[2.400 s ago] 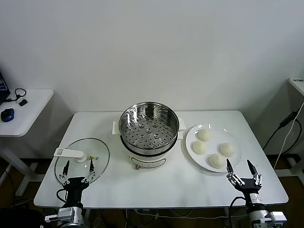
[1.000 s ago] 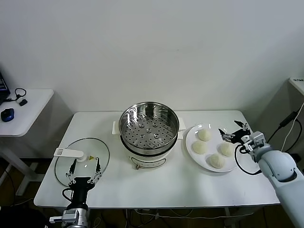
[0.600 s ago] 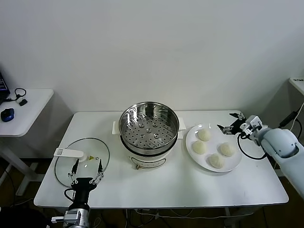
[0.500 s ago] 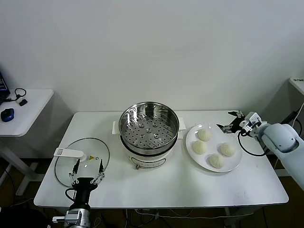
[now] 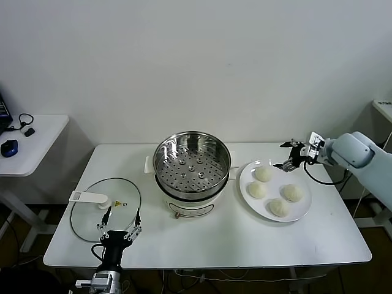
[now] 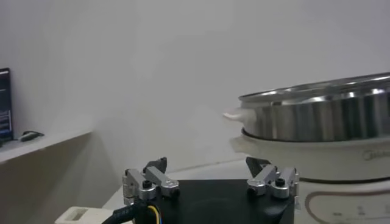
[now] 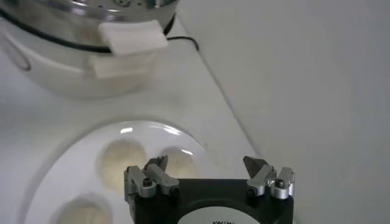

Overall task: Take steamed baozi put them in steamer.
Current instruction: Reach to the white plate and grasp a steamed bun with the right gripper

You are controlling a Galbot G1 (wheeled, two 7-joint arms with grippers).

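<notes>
The steamer (image 5: 192,173) stands near the middle of the white table (image 5: 202,239), uncovered, its perforated tray bare. It is used below as the reference point.

To the robot's right of the steamer, just beside it but not touching, lies a flat white plate (image 5: 304,210). All four steamed baozi (image 5: 263,174) sit on this plate, none in the steamer. They are loosely grouped, one toward the wall, two across the middle, one toward the robot.

The right gripper (image 5: 289,155) is to the right of the steamer, over the plate's far right rim, at the wall side of the buns. Its jaws stand wide apart and hold nothing. In the right wrist view the gripper (image 7: 207,171) looks down on the plate (image 7: 67,170) with three buns showing beyond it, and the steamer (image 7: 79,42) with its white side handle (image 7: 132,35) is farther off.

To the robot's left of the steamer, a round glass lid (image 5: 105,208) with a white handle lies flat on the table, apart from the pot.

The left gripper (image 5: 120,225) is parked at the near table edge, left of the steamer and beside the lid's near rim. Its jaws are apart and empty. The left wrist view shows the gripper (image 6: 211,176) level with the steamer's wall (image 6: 317,122).
</notes>
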